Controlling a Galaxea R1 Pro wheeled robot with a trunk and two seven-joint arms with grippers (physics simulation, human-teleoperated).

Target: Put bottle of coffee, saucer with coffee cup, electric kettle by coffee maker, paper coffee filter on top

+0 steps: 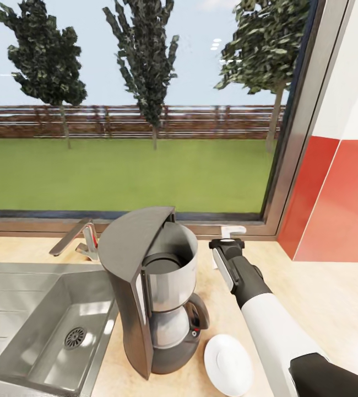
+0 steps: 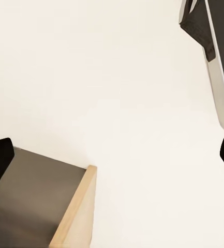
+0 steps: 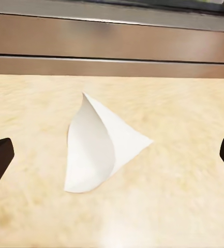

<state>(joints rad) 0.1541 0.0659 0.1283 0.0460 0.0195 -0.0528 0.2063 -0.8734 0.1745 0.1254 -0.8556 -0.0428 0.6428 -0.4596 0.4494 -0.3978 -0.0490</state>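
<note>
Filter [image 3: 99, 147] lies flat on countertop [image 3: 184, 206], tip to the right, right pincer [image 3: 112, 157] apart.

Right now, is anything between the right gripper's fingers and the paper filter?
No. In the right wrist view, the paper filter lies alone on bare countertop, centred between the open right gripper fingers, nothing in between.

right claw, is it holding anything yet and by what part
Nothing. The right claw is open, its fingers wide apart over the paper filter, which lies on the countertop, not gripped.
</note>
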